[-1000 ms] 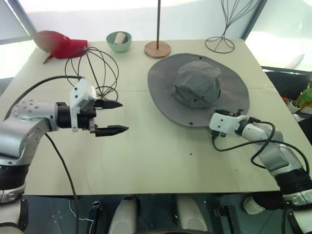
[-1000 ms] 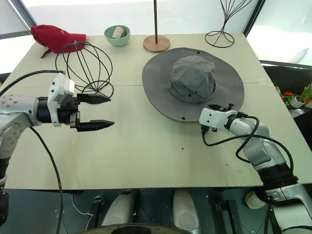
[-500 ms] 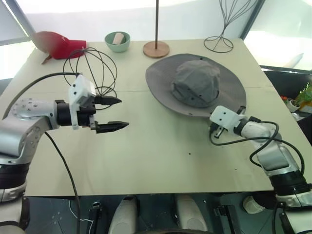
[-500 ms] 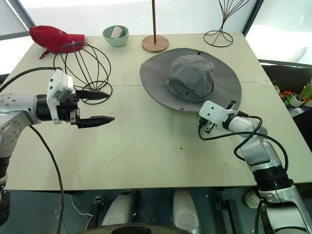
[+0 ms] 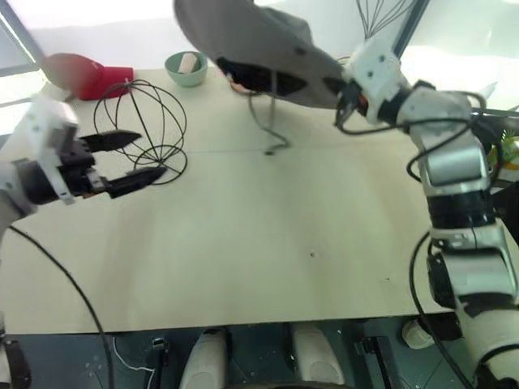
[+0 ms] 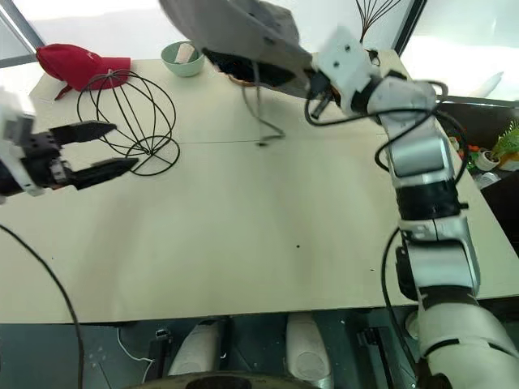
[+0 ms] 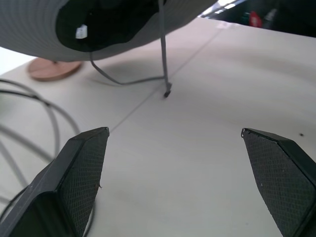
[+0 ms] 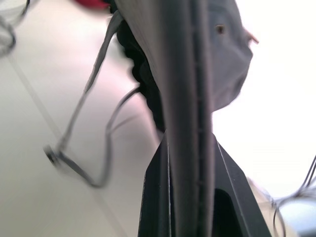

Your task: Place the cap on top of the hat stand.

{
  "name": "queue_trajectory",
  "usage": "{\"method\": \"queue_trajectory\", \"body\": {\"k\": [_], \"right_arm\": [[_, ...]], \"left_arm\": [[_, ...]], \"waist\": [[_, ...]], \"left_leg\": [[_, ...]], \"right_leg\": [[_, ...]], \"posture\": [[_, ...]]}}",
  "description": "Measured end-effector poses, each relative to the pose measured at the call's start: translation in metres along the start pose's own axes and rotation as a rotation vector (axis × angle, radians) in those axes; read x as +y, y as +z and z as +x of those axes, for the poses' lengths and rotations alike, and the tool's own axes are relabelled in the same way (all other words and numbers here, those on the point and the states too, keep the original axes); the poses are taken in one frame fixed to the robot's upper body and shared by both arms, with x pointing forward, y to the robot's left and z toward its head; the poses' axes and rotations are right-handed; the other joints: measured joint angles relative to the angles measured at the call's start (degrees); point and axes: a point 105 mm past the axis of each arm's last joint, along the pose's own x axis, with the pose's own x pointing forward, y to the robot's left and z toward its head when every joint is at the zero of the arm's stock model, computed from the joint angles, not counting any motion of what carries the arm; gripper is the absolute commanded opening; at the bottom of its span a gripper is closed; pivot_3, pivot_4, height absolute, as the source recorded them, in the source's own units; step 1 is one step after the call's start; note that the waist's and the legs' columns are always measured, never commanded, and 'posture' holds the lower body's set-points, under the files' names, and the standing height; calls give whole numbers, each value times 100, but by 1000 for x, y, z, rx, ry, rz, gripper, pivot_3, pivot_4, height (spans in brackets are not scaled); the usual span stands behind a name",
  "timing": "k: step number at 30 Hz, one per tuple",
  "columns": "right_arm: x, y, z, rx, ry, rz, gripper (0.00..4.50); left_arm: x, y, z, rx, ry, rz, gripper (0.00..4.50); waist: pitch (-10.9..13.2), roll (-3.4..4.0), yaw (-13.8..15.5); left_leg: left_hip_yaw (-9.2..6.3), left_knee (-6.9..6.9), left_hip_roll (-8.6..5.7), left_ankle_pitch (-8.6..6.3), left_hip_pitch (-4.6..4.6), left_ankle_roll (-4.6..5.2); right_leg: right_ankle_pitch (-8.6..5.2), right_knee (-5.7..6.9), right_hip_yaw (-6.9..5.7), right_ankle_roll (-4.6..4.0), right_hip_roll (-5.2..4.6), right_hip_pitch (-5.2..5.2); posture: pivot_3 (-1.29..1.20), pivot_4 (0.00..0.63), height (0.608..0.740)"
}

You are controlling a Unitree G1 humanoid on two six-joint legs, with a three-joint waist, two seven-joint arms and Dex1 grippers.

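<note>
The cap (image 5: 251, 40), a wide-brimmed grey sun hat, hangs tilted in the air over the far middle of the table. My right gripper (image 5: 345, 85) is shut on its brim, and the brim edge (image 8: 190, 123) is pinched between the black fingers. The cap's chin strap (image 5: 272, 138) dangles down to the tabletop. The hat stand (image 5: 138, 121), a black wire globe on a ring base, stands at the left, clear of the cap. Just in front of the stand, my left gripper (image 5: 122, 158) is open and empty; its fingers (image 7: 84, 168) point toward the cap's dark underside (image 7: 103, 19).
A red baseball cap (image 5: 89, 77) and a green bowl (image 5: 186, 69) sit at the far left. The wooden pole's disc base (image 7: 52, 69) lies under the lifted cap. A taller wire stand (image 5: 381, 12) rises at the far right. The beige table (image 5: 268, 243) is bare in front.
My right gripper has lifted the cap off the table, carrying it up and to the left. The left gripper has drawn back to the left, beside the hat stand.
</note>
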Motion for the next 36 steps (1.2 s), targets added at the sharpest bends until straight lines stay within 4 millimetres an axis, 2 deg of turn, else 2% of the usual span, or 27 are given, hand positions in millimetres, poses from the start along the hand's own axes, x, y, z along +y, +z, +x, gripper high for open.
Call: {"method": "queue_trajectory", "body": {"k": [3,7,11,13,17,21,23,27,31,33,36], "right_arm": [[6,34,28,-111,46,-8,56],[28,77,68,-229,126,1,56],[45,110,93,-304,150,0,56],[50,118,99,-319,151,-11,56],[60,120,107,-330,157,-8,56],[86,126,113,-360,208,-54,56],[102,122,113,-375,238,-102,56],[140,82,112,-325,302,-147,56],[178,44,107,-266,353,-215,56],[188,34,103,-260,360,-322,56],[189,28,101,-269,330,-472,56]], "left_arm": [[11,2,-27,-11,125,-31,4500],[22,1,-68,-28,292,-86,4500],[20,-9,-95,-5,404,-109,4500],[17,-13,-101,8,426,-116,4500],[13,-15,-115,5,483,-120,4500],[13,-15,-129,-11,536,-131,4500],[12,-14,-135,-25,554,-138,4500],[13,-16,-147,-34,598,-166,4500],[16,-17,-151,-58,612,-192,4500],[16,-16,-151,-67,608,-200,4500],[17,-15,-151,-68,601,-199,4500]], "waist": [[0,0,-22],[0,0,-65],[0,-1,-118],[-5,-10,-106],[-7,-14,-125],[-6,-12,-166],[-7,-14,-170],[-9,-18,-142],[-9,-18,-137],[-9,-17,-143],[-9,-18,-145]], "left_leg": [[4,-1,1,0,-5,-1],[11,-6,1,1,-10,-3],[11,-9,1,2,-11,-5],[5,-9,1,3,-14,-8],[7,-8,0,3,-13,-10],[8,-13,2,3,-13,-10],[8,-14,2,3,-13,-10],[8,-11,1,4,-14,-10],[8,-7,1,4,-14,-11],[8,-7,1,5,-14,-13],[7,-8,1,6,-13,-15]], "right_leg": [[-1,9,4,-1,2,-20],[0,15,8,-3,0,-32],[0,17,9,-4,-2,-34],[0,15,7,-4,-2,-33],[1,15,8,-5,-2,-32],[-1,27,9,-9,2,-48],[-2,28,9,-10,1,-49],[-2,29,9,-10,-1,-47],[-2,33,9,-10,0,-47],[-2,36,9,-11,0,-50],[-2,39,9,-11,1,-51]], "posture": [[0,150,740],[0,150,740],[0,150,740],[0,150,740],[0,150,740],[0,150,740],[0,150,740],[0,150,740],[0,150,740],[0,150,740],[0,150,740]]}}
